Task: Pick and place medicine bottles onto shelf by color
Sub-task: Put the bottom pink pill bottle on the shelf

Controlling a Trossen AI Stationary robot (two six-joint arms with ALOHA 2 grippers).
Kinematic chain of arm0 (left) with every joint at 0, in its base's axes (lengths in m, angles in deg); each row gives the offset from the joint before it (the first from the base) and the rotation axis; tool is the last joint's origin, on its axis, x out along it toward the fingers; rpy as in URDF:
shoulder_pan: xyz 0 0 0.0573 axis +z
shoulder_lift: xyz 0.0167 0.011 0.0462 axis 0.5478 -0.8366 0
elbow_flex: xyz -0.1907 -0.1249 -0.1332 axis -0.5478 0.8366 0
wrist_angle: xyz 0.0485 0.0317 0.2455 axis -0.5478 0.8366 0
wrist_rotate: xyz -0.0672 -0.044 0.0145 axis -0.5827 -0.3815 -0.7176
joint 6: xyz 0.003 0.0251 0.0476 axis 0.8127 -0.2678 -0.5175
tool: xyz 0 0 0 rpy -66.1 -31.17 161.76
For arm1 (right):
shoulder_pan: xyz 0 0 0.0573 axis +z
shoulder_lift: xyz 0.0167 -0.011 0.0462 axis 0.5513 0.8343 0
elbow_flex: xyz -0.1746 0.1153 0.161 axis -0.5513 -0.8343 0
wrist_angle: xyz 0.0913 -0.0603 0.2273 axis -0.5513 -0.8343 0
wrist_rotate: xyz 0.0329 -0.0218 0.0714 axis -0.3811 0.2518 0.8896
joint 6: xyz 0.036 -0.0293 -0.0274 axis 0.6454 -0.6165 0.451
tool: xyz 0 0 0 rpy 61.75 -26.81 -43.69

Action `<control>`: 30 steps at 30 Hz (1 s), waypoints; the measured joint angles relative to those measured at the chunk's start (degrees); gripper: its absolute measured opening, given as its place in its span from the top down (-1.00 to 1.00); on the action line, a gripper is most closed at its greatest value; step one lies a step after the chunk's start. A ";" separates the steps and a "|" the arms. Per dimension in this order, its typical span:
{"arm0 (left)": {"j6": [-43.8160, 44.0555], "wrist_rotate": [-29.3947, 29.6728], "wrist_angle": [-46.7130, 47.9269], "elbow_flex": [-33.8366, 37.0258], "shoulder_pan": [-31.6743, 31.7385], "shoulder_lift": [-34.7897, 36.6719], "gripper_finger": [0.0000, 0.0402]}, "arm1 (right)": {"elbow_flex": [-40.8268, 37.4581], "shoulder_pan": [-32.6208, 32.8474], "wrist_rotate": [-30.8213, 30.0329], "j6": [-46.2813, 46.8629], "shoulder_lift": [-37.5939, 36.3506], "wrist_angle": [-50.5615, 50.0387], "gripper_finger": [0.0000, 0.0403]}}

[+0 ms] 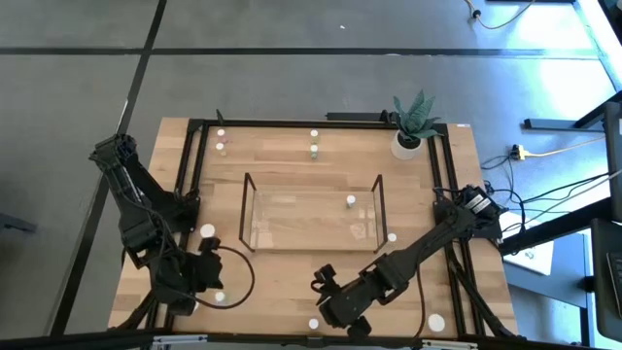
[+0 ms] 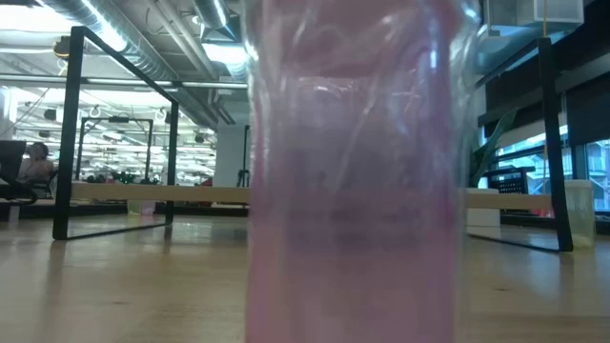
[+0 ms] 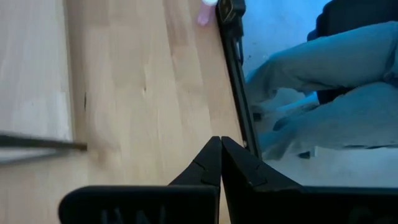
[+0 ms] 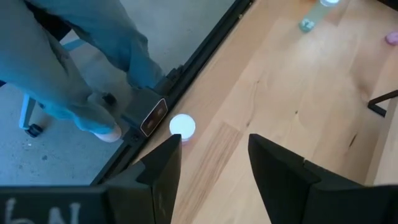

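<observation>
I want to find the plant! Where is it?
In the high view, the plant stands at the table's far right corner, outside the shelf, beyond the right arm.

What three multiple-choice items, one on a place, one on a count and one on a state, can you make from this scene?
1. Where does the plant pot stand?
A. At a corner of the table, on the right arm's side
B. At the middle of the table
C. On the left arm's side

2. How many bottles stand within the outline of the shelf?
A. None
B. One
C. Four

3. How are the fingers of the left gripper?
A. Wide open
B. Shut, with nothing between them
C. Shut on a bottle

Key:
1 A, as the high view shows the pot at the corner above the right arm.
2 B, as only one white cap lies inside the frame.
3 B, as the left wrist view shows the tips meeting over bare wood.
</observation>
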 joint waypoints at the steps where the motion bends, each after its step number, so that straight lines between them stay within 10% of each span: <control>1: -1.06 0.33 -0.24 0.00 -0.01 0.01 1.00 | 0.00 0.00 0.00 0.00 0.00 -0.02 0.06; 30: -3.90 0.13 -0.16 0.00 0.01 -0.01 1.00 | 0.00 -0.78 0.06 -1.40 0.00 1.49 0.06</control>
